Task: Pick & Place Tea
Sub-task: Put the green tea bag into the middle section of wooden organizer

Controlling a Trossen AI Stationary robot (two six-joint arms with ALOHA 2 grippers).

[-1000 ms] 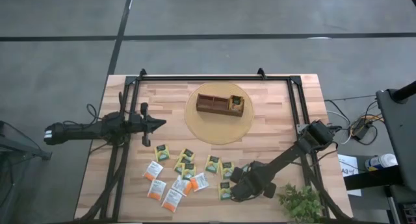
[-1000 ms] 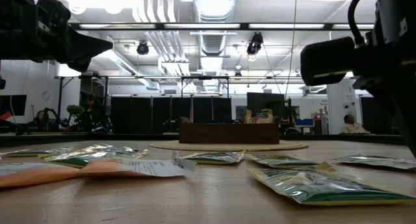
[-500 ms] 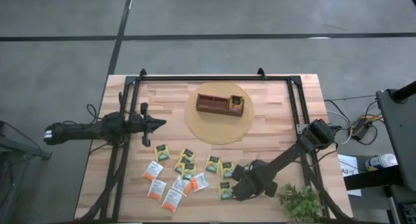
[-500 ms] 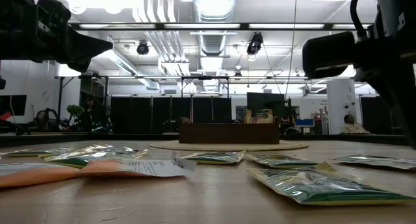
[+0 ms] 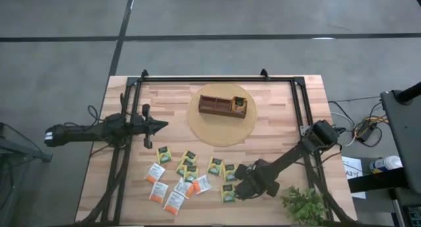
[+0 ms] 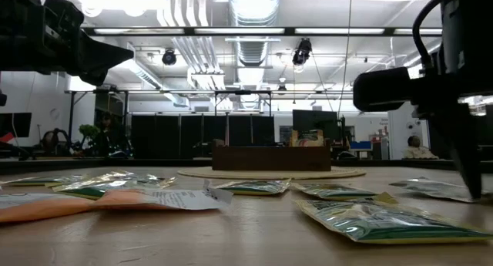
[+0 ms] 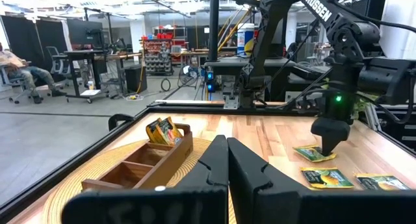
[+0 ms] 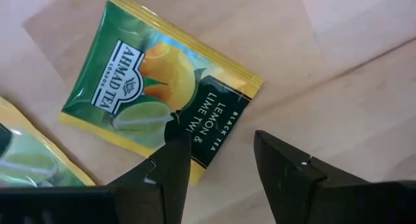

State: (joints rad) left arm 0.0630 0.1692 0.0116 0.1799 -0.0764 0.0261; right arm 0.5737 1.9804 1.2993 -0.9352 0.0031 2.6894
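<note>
Several tea packets (image 5: 187, 177) lie flat on the near half of the wooden table, yellow-green and white-and-orange ones. My right gripper (image 8: 222, 143) points down, open, low over one yellow-green packet (image 8: 156, 97): one finger stands over its dark-panel edge, the other over bare wood. In the low view its finger (image 6: 470, 177) reaches down beside a packet (image 6: 435, 189). The brown tray (image 5: 222, 106) sits on a round mat (image 5: 222, 131) and holds packets in its right compartment. My left gripper (image 5: 161, 126) hangs shut and level at the table's left. My right gripper comes at the yellow-green packet from above, fingers pointing down, with one fingertip (image 8: 175, 152) over the packet's dark-panel edge (image 8: 198, 130). I cannot tell whether that fingertip touches the packet. The packet lies flat on the table.
A black frame (image 5: 217, 78) runs along the table's far edge and down both sides. A green plant (image 5: 304, 206) stands at the near right corner, close to my right arm. Bare wood shows between the mat and the packets.
My right gripper has sunk a little toward the table over the yellow-green packet, staying open. The packets and my left arm have kept still.
</note>
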